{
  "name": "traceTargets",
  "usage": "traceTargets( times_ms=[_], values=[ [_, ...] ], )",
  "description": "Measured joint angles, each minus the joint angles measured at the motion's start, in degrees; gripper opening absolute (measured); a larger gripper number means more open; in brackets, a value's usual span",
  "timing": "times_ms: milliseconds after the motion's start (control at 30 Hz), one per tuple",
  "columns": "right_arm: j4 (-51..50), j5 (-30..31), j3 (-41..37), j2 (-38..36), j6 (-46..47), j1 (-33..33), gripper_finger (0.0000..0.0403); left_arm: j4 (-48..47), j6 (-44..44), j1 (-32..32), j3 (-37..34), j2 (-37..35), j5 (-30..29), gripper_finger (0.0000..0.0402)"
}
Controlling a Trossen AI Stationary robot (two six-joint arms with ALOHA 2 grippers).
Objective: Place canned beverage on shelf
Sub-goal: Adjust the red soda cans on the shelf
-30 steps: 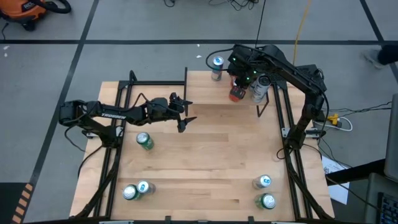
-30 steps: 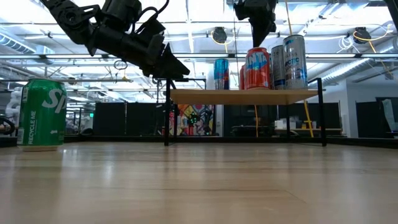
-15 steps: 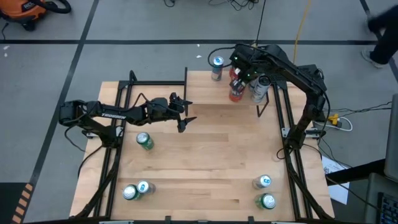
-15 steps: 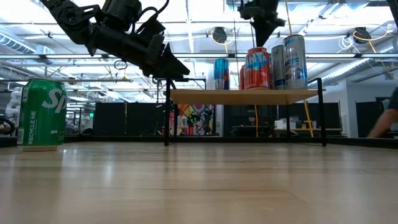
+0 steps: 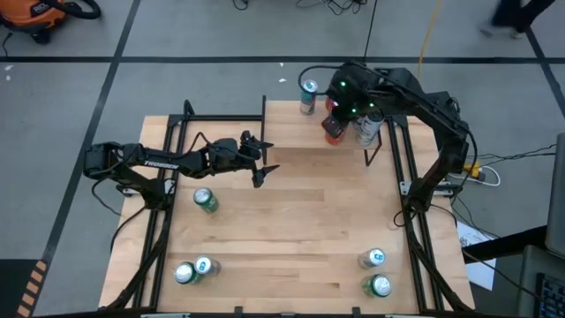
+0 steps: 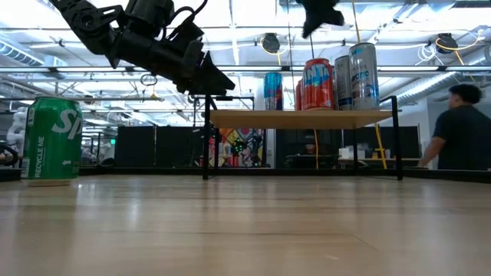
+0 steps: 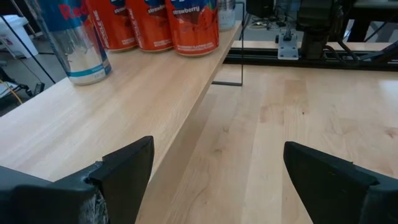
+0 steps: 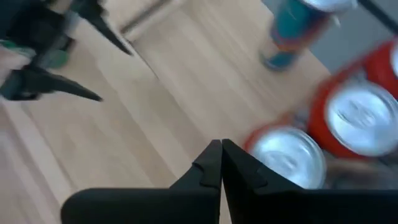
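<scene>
Cans (image 5: 334,129) half-hidden under right pincer (image 5: 346,95)

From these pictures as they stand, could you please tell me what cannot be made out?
- How many cans stand on the shelf: high view, the right arm covers them; low view, they overlap.
- Can labels: left wrist view, the top edge cuts the orange cans; right wrist view, blurred.
- The right gripper: low view, cut by the top edge.
</scene>
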Motion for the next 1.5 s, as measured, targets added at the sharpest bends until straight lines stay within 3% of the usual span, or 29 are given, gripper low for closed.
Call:
traceTargets(
  times_ms=[200,500,633,1000,1500],
  values=[
    [-0.15,6.25,0.01,3.22,-3.93,1.35,0.0,0.02,-1.49,-0.14,0.0,0.0,0.02,0.0358],
    [0.2,6.41,-0.02,6.67,-9.9,3.94,0.0,0.0,-1.51,-0.22,0.0,0.0,0.02,0.0358],
    [-1.86,11.6,0.01,7.16,-10.1,4.54,0.0,0.0,-1.49,-0.22,0.0,0.0,0.02,0.0358],
    [-6.79,16.59,0.01,7.89,-8.03,4.42,0.0,0.0,-1.51,-0.22,0.0,0.0,0.02,0.0358],
    [-7.78,18.23,0.01,7.66,-7.53,4.53,0.0,-0.02,-1.51,-0.22,0.0,0.0,0.02,0.0358]
  ],
)
